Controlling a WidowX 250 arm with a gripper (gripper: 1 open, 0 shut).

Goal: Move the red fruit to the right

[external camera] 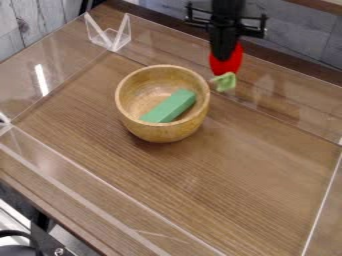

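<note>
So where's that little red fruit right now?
The red fruit hangs in the gripper at upper right, just past the wooden bowl's far right rim.

no readable text, labels or signs

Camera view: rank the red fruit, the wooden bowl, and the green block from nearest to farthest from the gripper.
1. Red fruit, held in the gripper, top right.
2. Wooden bowl, its rim just left of and below the fruit.
3. Green block, lying inside the bowl.

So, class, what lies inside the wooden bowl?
A flat green block lies slanted inside the wooden bowl. The bowl floor beneath the block is covered, so nothing there can be seen.
</note>
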